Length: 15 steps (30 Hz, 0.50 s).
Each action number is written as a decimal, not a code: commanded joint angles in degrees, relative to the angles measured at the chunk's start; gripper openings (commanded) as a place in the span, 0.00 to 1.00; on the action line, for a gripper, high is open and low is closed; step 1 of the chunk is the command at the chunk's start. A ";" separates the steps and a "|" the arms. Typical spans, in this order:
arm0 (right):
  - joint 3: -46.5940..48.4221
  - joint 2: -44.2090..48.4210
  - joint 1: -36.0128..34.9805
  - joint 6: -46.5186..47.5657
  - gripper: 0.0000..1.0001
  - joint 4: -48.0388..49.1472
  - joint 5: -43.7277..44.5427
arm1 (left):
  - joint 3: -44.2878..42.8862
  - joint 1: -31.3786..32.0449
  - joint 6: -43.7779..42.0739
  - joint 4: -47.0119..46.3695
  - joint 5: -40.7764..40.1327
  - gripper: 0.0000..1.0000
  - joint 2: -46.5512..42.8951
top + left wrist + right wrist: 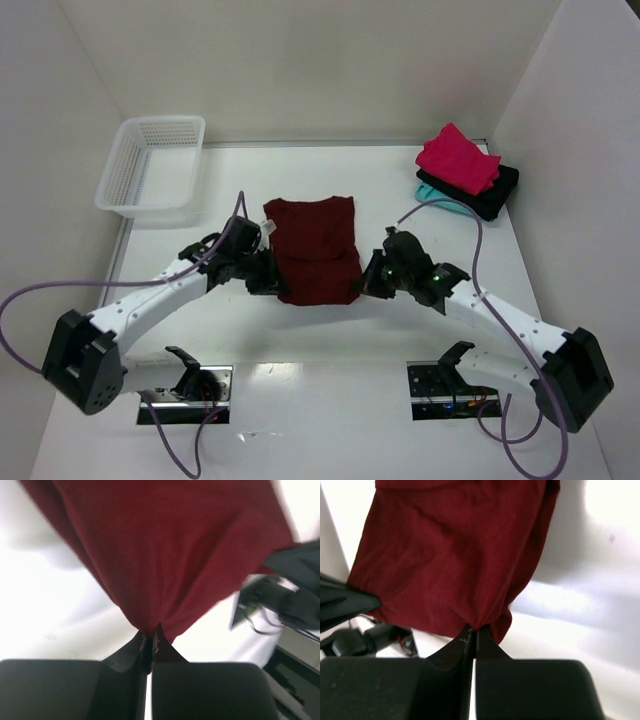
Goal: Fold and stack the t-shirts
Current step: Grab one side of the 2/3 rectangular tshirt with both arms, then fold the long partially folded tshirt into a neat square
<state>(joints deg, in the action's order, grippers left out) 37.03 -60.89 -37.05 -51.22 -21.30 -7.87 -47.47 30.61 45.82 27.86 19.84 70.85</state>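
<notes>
A dark maroon t-shirt lies partly folded in the middle of the table. My left gripper is shut on its near left corner. My right gripper is shut on its near right corner. Both hold the near edge lifted off the table. In the left wrist view the cloth hangs pinched in my left gripper. In the right wrist view the cloth is pinched in my right gripper. A stack at the far right has a pink-red shirt on a black one and a teal one.
A white lattice basket stands at the far left of the table. White walls close in the table on the left, back and right. Purple cables trail from both arms.
</notes>
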 commanded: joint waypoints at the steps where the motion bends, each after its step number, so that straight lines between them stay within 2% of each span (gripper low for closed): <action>1: -0.67 4.08 -2.39 -4.34 0.00 -5.17 0.05 | 0.19 2.26 7.28 5.68 0.20 0.00 -7.07; 7: 7.75 4.55 -2.41 -1.96 0.00 -8.67 4.79 | -4.99 2.26 8.93 9.19 -2.83 0.00 -12.84; 10: 11.00 1.61 0.83 1.33 0.00 -5.91 3.53 | -6.75 2.26 8.93 10.11 -5.95 0.00 -12.58; 15: 15.91 -5.56 2.95 5.54 0.00 -1.34 2.39 | -6.76 0.25 9.55 9.81 -6.65 0.00 -9.60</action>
<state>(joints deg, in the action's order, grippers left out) 49.19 -63.12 -35.08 -49.47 -26.44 -6.30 -52.47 32.29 54.29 36.28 14.94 59.89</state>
